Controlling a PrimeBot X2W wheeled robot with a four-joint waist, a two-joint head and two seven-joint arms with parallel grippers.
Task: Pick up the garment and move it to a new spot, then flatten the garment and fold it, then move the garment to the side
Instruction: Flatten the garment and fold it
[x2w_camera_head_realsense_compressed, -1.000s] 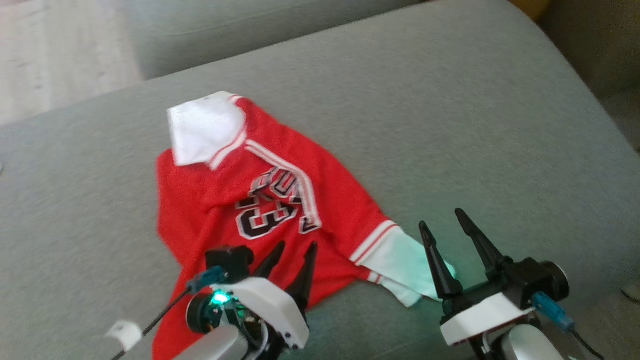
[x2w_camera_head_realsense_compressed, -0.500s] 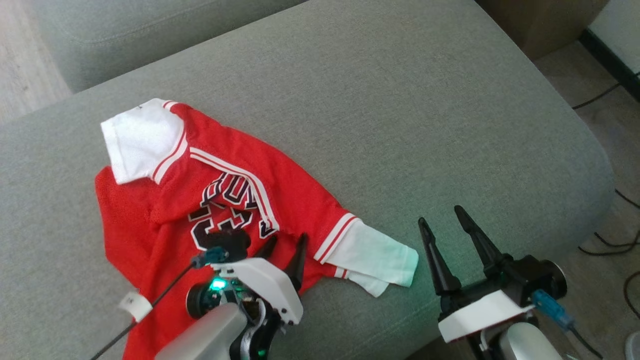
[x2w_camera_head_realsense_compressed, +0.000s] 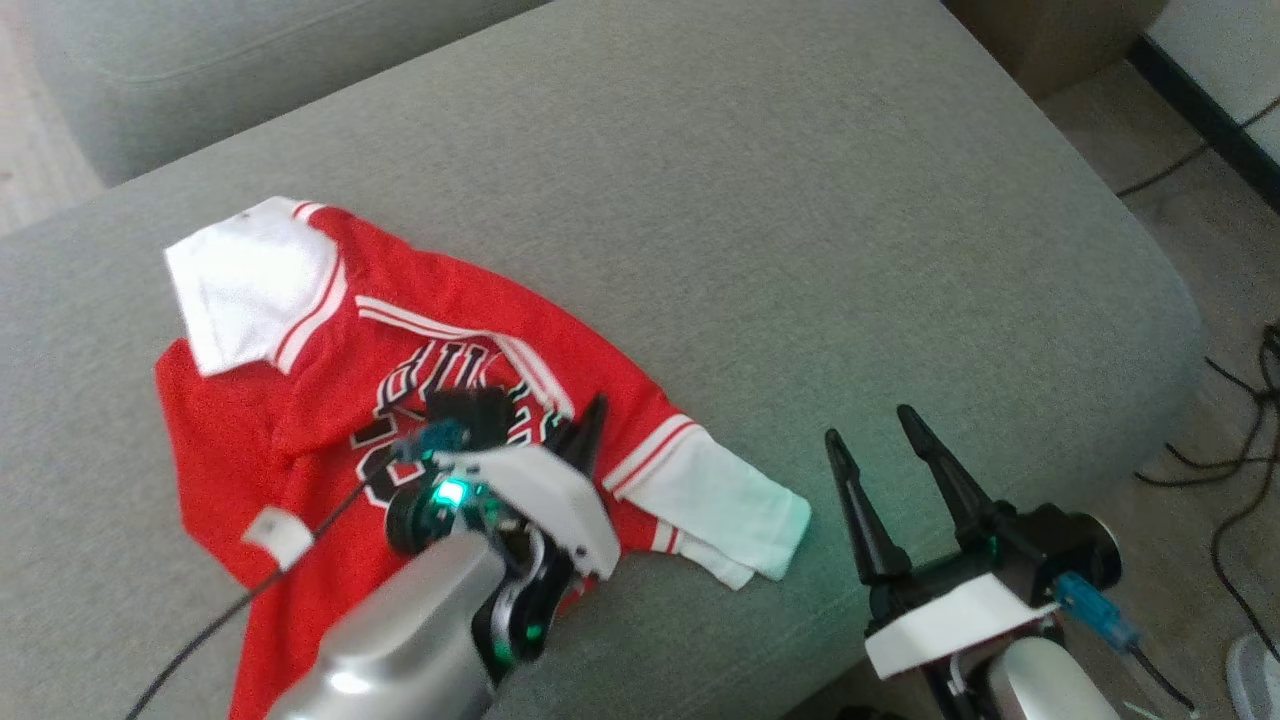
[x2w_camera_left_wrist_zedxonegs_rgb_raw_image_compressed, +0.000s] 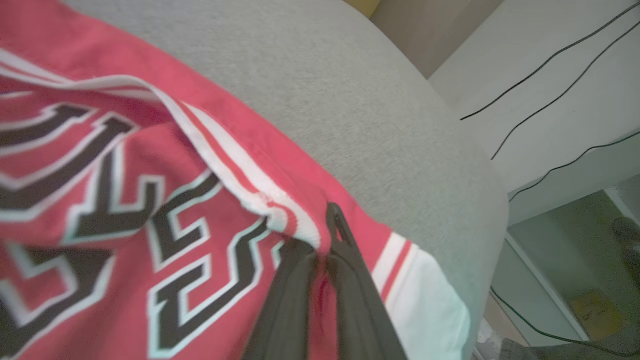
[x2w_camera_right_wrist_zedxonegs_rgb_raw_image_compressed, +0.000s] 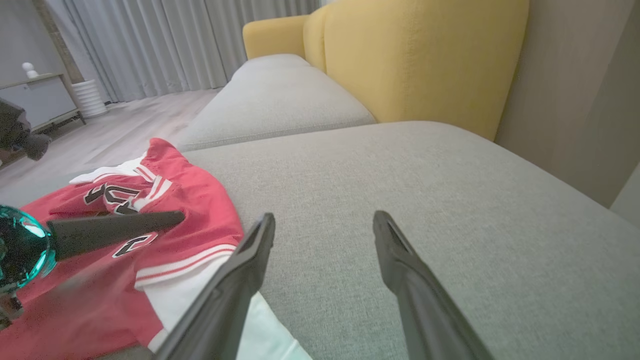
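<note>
The red jersey (x2w_camera_head_realsense_compressed: 260, 420) lies crumpled on the grey sofa cushion (x2w_camera_head_realsense_compressed: 800, 200), towards the cushion's front edge. Its white sleeve (x2w_camera_head_realsense_compressed: 720, 500) points towards that edge. The left end effector (x2w_camera_head_realsense_compressed: 590, 425) is clenched on a fold of red cloth right by the striped trim, low over the cushion. The right end effector (x2w_camera_head_realsense_compressed: 868, 425) hangs with its fingers spread and nothing in them, over the cushion by its front edge, near the sleeve's cuff.

To my eye the pick-up is under way. The pinch looks thin, so I'd raise it slowly and straight up, watching that the fold doesn't slide out. Then I'd carry it to the bare middle of the cushion.

Across the chest run black block characters edged in white. They are creased and partly behind the arm, so I can't read them for certain.
</note>
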